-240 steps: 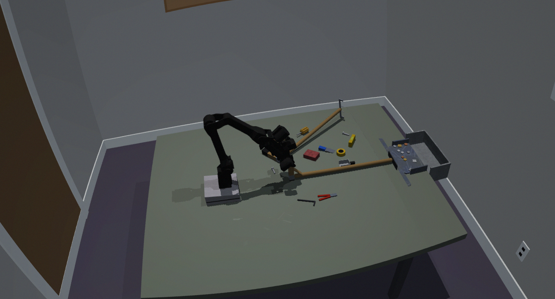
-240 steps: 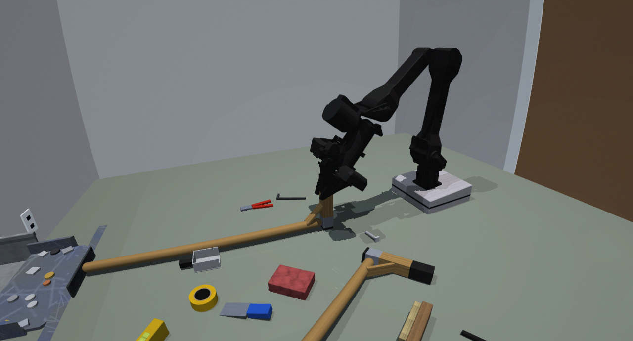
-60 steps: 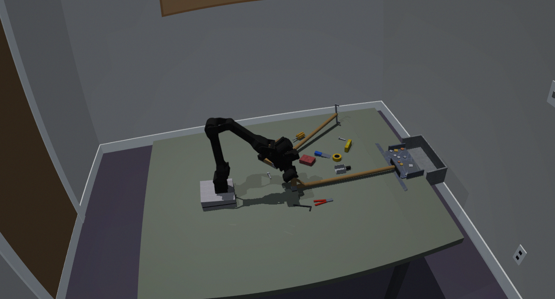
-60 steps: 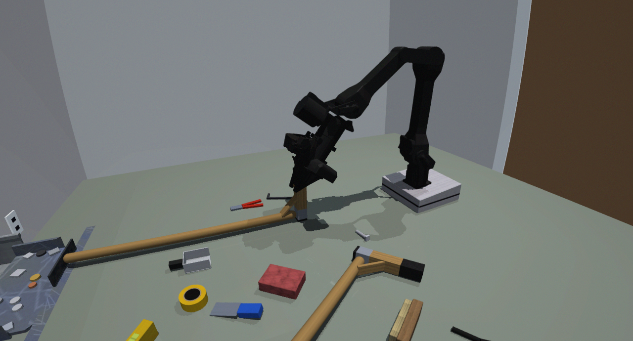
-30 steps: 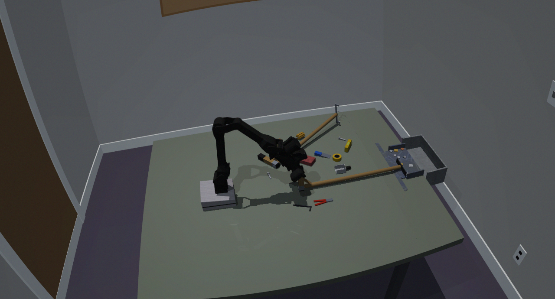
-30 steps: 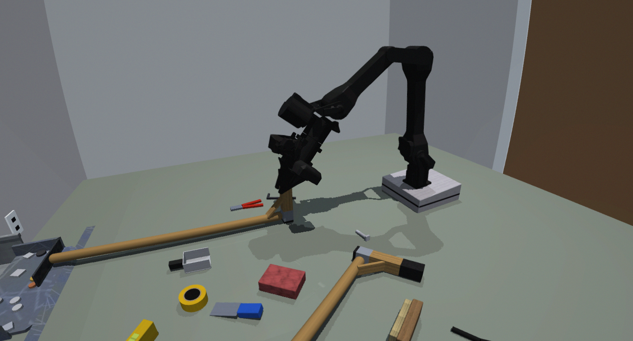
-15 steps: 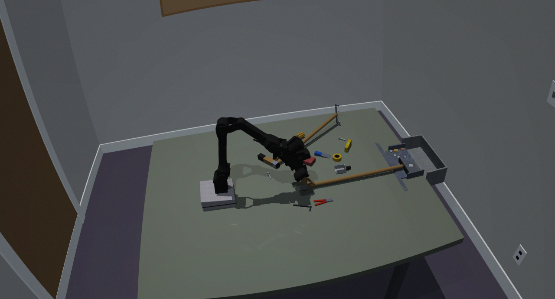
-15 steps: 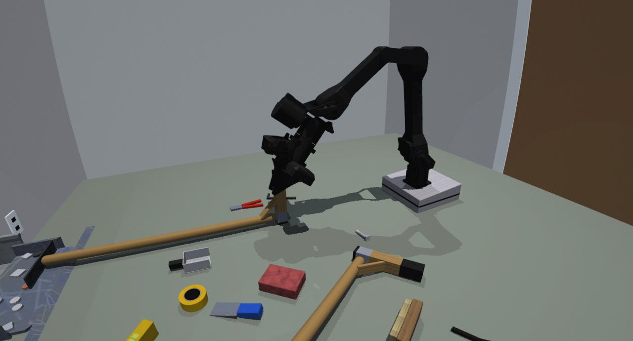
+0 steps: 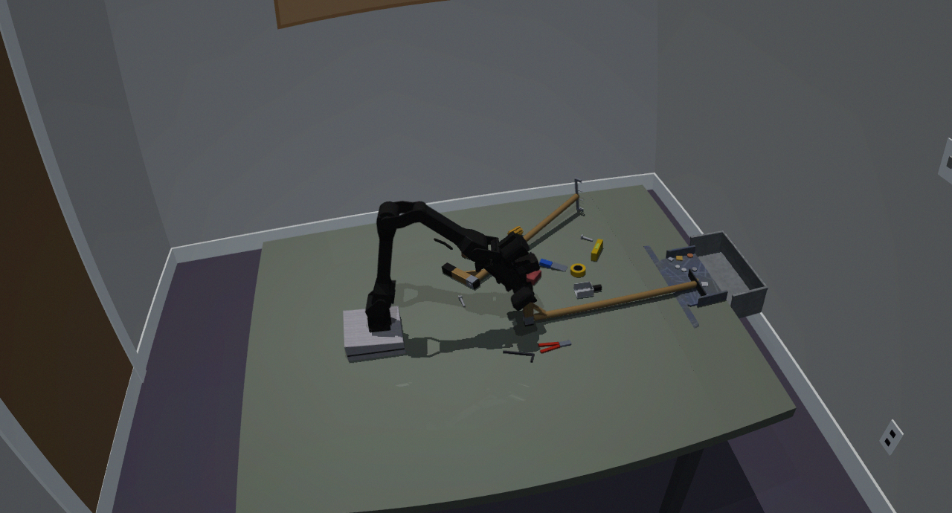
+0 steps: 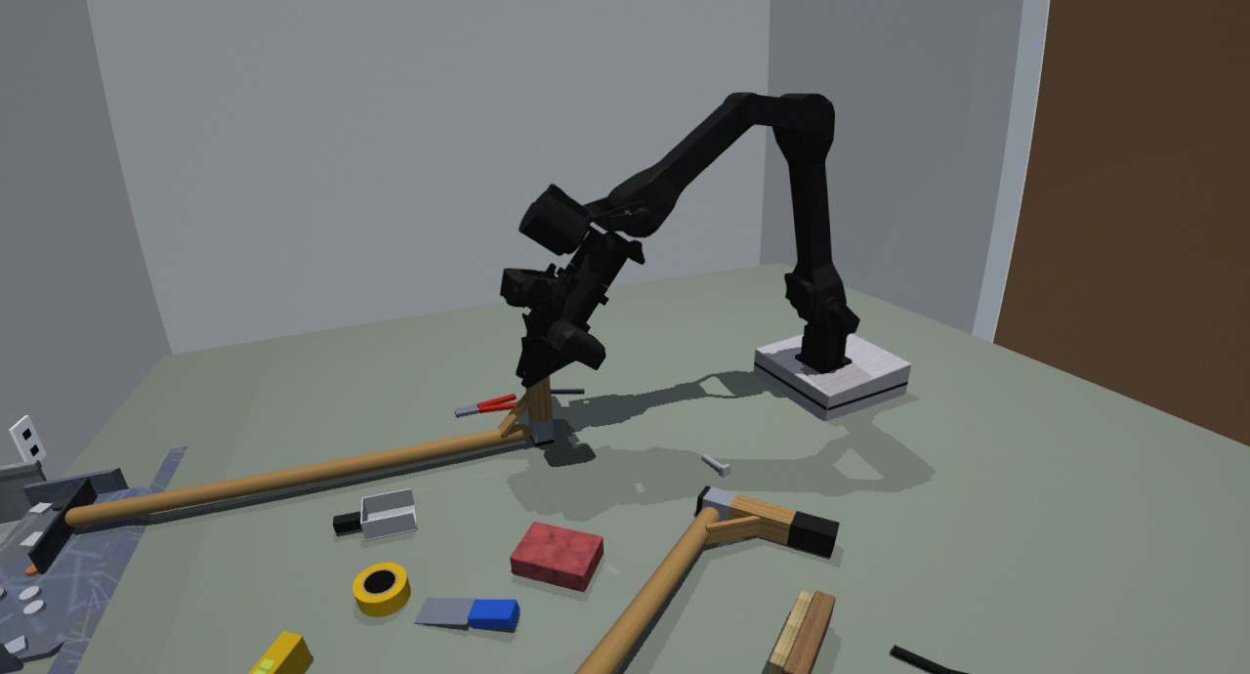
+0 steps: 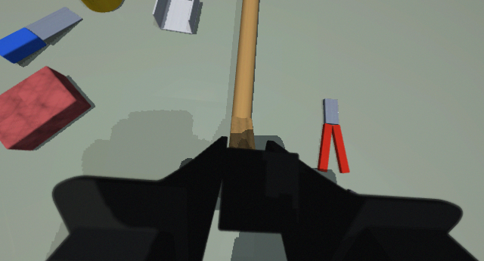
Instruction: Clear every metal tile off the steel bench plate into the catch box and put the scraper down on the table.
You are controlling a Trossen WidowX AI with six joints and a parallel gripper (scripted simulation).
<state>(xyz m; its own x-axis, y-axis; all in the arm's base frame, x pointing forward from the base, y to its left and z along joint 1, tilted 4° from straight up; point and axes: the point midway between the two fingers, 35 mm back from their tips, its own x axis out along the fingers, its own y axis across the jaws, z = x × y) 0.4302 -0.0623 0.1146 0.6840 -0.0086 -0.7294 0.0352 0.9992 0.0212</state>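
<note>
My gripper is shut on the upright wooden grip of the long scraper. The scraper's shaft runs low over the table to its dark blade, which stands over the steel bench plate. Several metal tiles, white, orange and yellow, lie on the plate, such as a white tile just beyond the blade and an orange tile near the far side wall. The grey catch box is at the plate's far end. The wrist view shows neither plate nor box.
Left of the shaft in the wrist view lie a white scoop, yellow tape, a blue-handled putty knife and a red block. Red pliers lie right. A second wooden-handled tool lies beyond.
</note>
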